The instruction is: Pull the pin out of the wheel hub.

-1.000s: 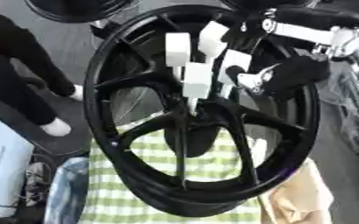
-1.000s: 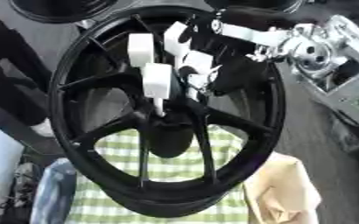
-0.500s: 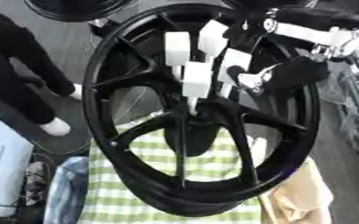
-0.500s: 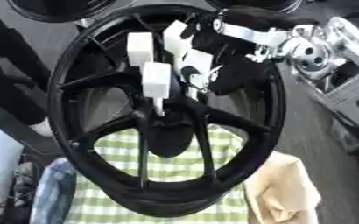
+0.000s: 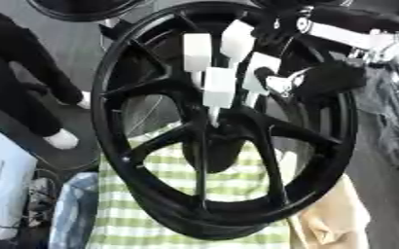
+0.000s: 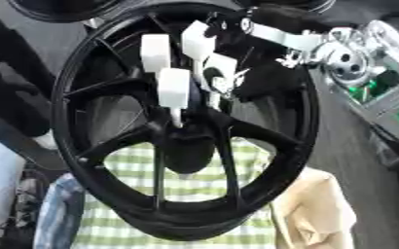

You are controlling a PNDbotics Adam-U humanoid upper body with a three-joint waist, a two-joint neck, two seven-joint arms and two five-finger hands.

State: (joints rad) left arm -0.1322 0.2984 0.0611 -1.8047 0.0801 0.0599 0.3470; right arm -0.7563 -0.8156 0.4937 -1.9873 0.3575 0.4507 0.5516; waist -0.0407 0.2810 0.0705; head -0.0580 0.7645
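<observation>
Pin (image 5: 213,115) sits at the centre of the black wheel hub (image 5: 135,160); your right hand (image 5: 237,73) hangs over it, black fingers (image 5: 218,87) pinched on its top.

Soft even light, blurry, slightly dim

The black wheel hub (image 5: 205,160) is looking like glossy painted metal. Below the hand (image 5: 224,68), whose fingers are showing black, green-checked cloth (image 5: 220,182) is lying.
</observation>
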